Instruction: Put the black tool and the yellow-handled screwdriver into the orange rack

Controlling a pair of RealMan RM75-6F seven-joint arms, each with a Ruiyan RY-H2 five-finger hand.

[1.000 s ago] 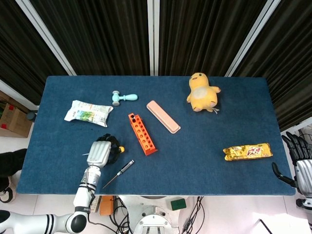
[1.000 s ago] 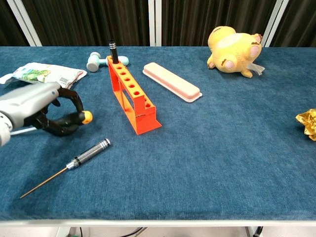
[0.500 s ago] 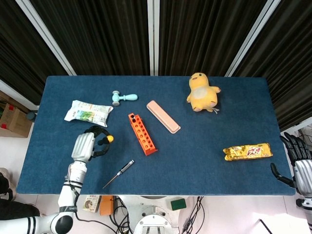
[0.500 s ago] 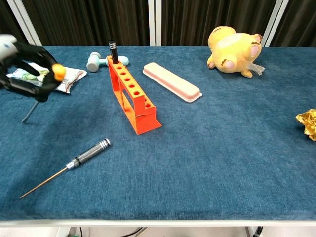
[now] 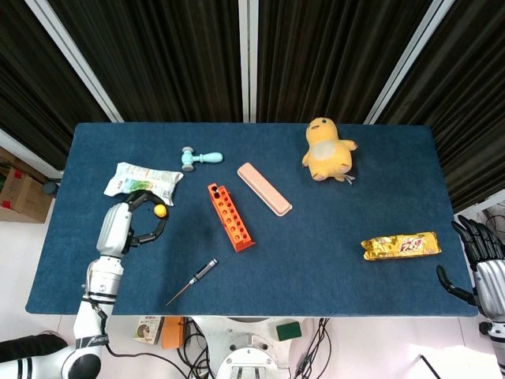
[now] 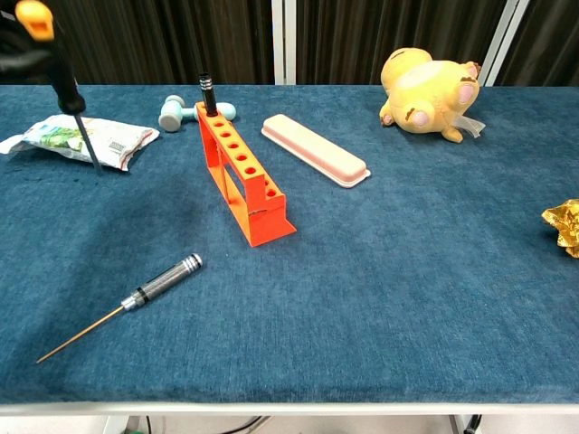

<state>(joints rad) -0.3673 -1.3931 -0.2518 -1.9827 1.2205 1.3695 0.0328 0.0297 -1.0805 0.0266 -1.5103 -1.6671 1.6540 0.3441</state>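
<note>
Left robot hand (image 5: 126,225) raised over desk's (image 5: 331,245) left side, fingers wrapped on yellow-handled screwdriver (image 6: 65,86), shaft pointing down above snack packet (image 5: 144,181). Teal toy hammer (image 5: 199,158) behind. Orange rack (image 5: 230,215) near centre-left, black tool (image 6: 207,94) standing upright in far end hole. Silver-handled precision screwdriver (image 5: 192,281) flat on desk near front edge. Pink case (image 5: 264,189) right of rack, yellow plush duck (image 5: 327,150) further back. Gold snack bar (image 5: 400,245) right side. Right robot hand (image 5: 480,264) off desk's right edge, holds nothing, fingers spread.
</note>
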